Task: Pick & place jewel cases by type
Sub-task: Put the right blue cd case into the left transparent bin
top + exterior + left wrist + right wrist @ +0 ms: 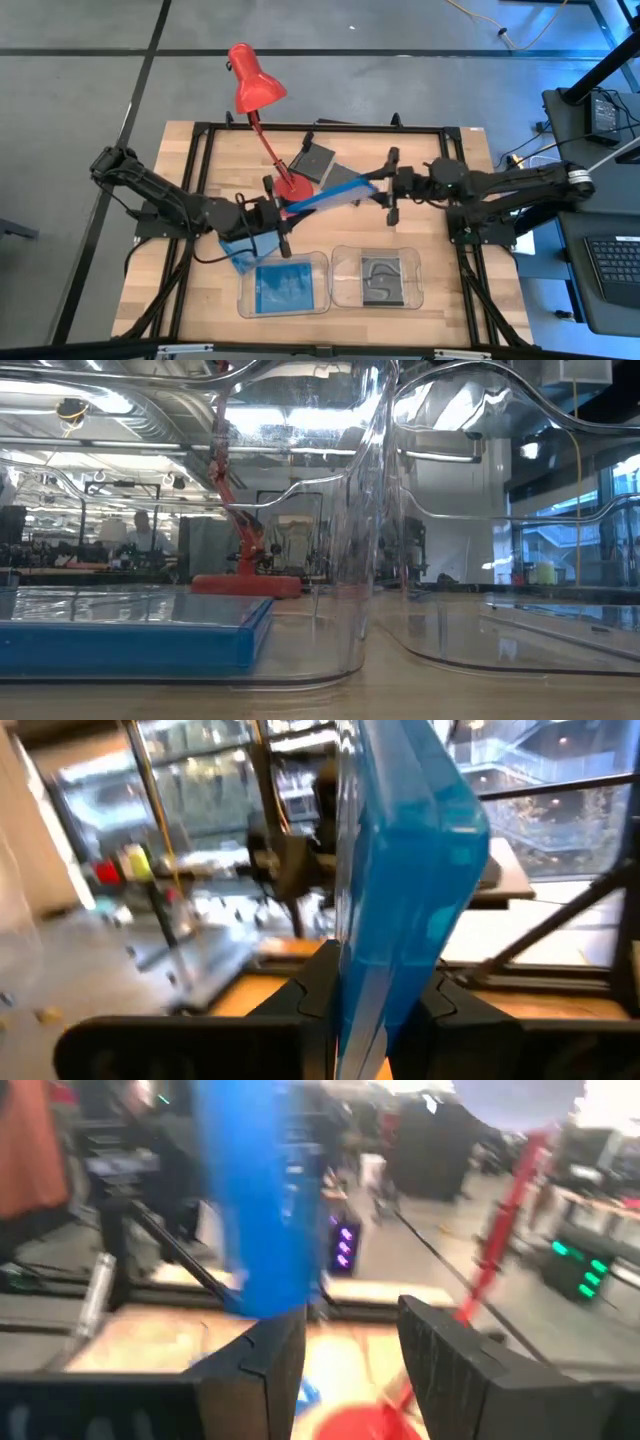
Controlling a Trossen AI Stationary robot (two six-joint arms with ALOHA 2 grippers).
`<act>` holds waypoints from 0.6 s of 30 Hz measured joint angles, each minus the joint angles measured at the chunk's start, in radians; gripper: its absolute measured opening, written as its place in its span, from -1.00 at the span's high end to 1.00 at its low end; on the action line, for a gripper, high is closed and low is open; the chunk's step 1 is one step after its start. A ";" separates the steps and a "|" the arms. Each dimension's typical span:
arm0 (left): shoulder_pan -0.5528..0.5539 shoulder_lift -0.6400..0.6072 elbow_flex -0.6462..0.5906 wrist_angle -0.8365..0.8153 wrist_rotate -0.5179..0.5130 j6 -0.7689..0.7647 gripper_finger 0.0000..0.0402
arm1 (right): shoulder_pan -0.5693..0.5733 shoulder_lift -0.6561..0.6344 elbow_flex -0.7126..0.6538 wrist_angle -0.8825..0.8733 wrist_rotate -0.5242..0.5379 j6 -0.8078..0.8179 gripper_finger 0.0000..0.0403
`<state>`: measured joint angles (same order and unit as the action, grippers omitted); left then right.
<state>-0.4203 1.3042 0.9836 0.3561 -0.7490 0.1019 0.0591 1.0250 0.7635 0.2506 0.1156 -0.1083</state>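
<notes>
Two clear trays [377, 297] sit on your wooden table [180, 290]; left gripper [283, 212] clamps the translucent blue case [325, 196], right gripper [377, 187] parted beside it.

Robotics lab or open-plan workshop. Wooden table [200, 150] in black metal frame stands on grey tiled floor [80, 60]. Beside table: desk with laptop [612, 262] and trailing cables. Beyond table: long rows of workbenches, ceiling strip lights, large windows, seated person [140, 532] at far bench.

Blue jewel case [325, 196] spans left gripper [283, 213], right gripper [377, 186].
</notes>
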 joint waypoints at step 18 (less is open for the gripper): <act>-0.031 -0.020 0.000 -0.544 0.392 -1.083 0.78 | 0.000 -0.088 0.000 -0.803 0.152 0.373 0.19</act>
<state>-0.4515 1.2842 0.9836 -0.1875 -0.3569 -0.9808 0.0593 0.9372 0.7635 -0.5527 0.2679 0.2650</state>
